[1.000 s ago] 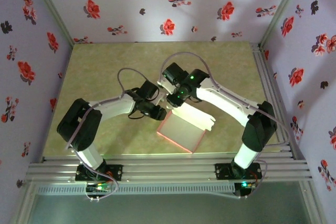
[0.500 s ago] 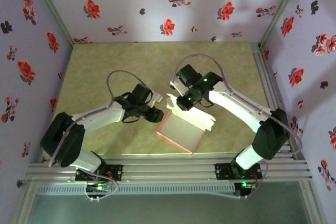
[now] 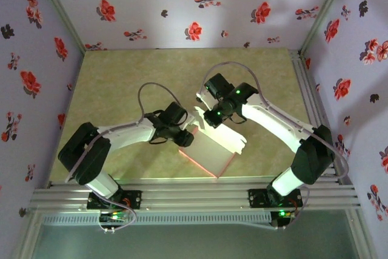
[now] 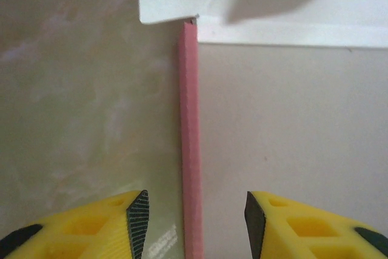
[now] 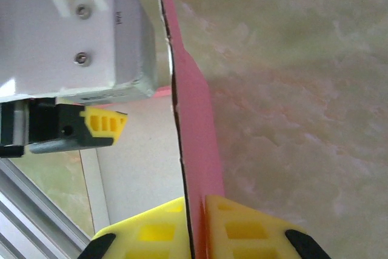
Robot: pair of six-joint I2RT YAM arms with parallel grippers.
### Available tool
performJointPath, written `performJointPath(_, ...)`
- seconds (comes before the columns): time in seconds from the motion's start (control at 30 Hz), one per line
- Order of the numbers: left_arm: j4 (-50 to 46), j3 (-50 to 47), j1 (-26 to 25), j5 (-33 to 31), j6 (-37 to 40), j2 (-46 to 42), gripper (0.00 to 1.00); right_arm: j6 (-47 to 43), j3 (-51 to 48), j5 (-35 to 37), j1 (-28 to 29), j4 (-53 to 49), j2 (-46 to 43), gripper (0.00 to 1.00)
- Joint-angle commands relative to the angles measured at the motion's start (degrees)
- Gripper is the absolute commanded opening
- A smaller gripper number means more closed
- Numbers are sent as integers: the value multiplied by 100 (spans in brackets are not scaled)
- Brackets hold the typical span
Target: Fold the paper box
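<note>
The thin cardboard paper box [image 3: 212, 150], grey-white inside and pink outside, lies by the green table's [image 3: 115, 83] near edge. The right gripper [image 5: 197, 222] has just pinched its upright pink flap [image 5: 194, 101]. The left gripper [image 4: 195, 213], jaws apart, is back astride the side wall [image 4: 189, 137], ready for folding.

— Where are we?
— We'd say a lab test booth: flowered walls [image 3: 151, 22] box in our green table [image 3: 121, 83], and metal rails [image 3: 194, 197] at its edge carry two robot arms [image 3: 270, 119].
</note>
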Motion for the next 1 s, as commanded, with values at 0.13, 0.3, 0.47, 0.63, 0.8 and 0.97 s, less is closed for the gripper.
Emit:
performJointPath(0.13,-50,337,-79,-412,162,387,44,45,-124,-329,-192,56,-2,11)
performJointPath(0.3,-36,394,-87,-477,297,533,43,76,-142,-481,-276,35,31,9)
performJointPath(0.47,-120,503,-87,-613,464,708,42,97,-178,-566,-300,60,57,8)
performJointPath(0.63,-269,654,-87,-757,578,858,36,94,-177,-579,-302,35,74,8)
performJointPath(0.8,-469,749,-87,-893,747,932,28,85,-152,-579,-327,3,90,8)
performJointPath(0.97,-575,782,-89,-764,793,1026,29,111,-80,-646,-355,-9,143,8)
